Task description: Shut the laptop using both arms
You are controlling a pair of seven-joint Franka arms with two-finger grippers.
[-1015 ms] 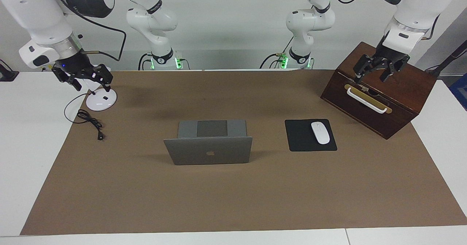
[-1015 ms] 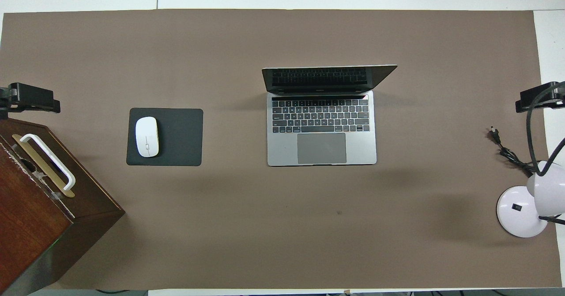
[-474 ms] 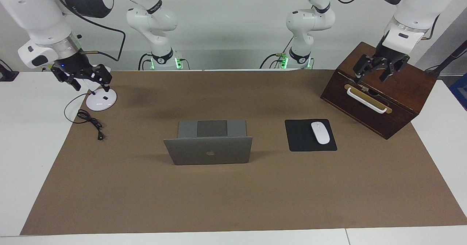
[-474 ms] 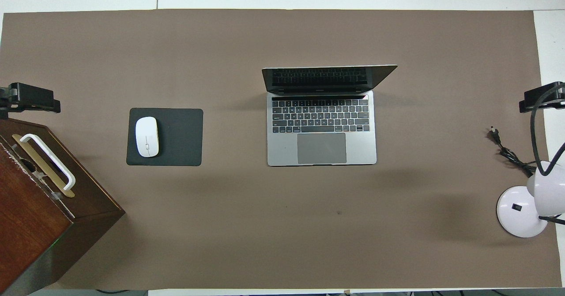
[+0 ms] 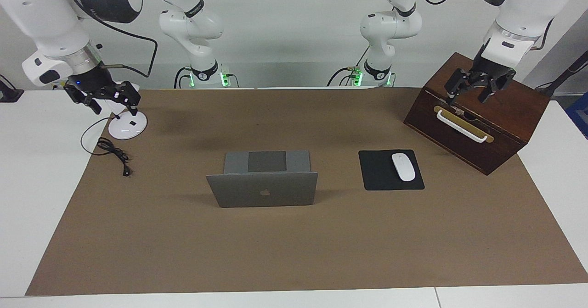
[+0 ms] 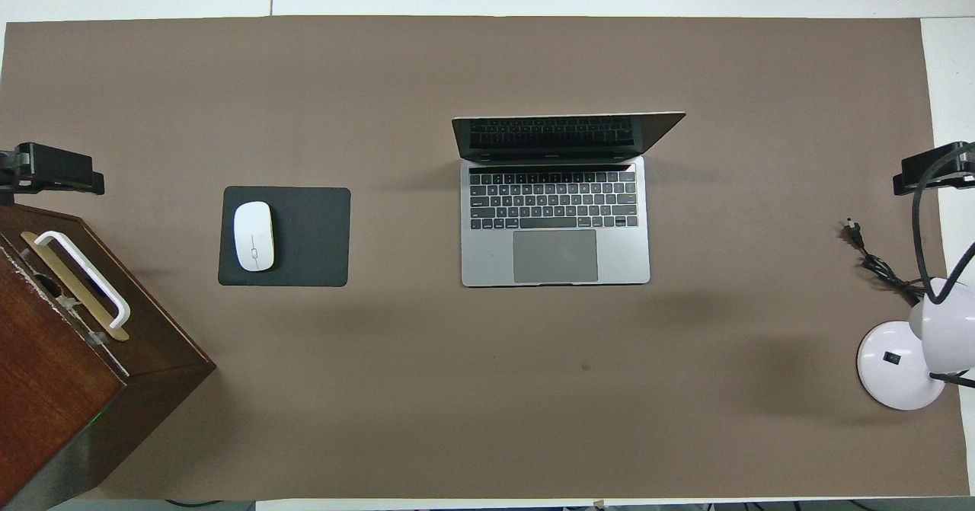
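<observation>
The silver-grey laptop (image 5: 264, 189) stands open in the middle of the brown mat, its lid upright with the apple logo turned away from the robots. Its keyboard shows in the overhead view (image 6: 554, 221). My left gripper (image 5: 471, 92) hangs open and empty over the wooden box (image 5: 500, 110) at the left arm's end; its tip shows in the overhead view (image 6: 53, 170). My right gripper (image 5: 110, 100) hangs open and empty over the white lamp base (image 5: 127, 126) at the right arm's end. Both grippers are well away from the laptop.
A black mouse pad (image 5: 381, 179) with a white mouse (image 5: 403, 166) lies between the laptop and the box. The box has a white handle (image 5: 460, 125). A black cable (image 5: 112, 151) trails from the lamp onto the mat.
My right gripper has shifted only slightly, a little sideways; my left gripper has not moved. The laptop has not moved and its lid stands at the same angle.
</observation>
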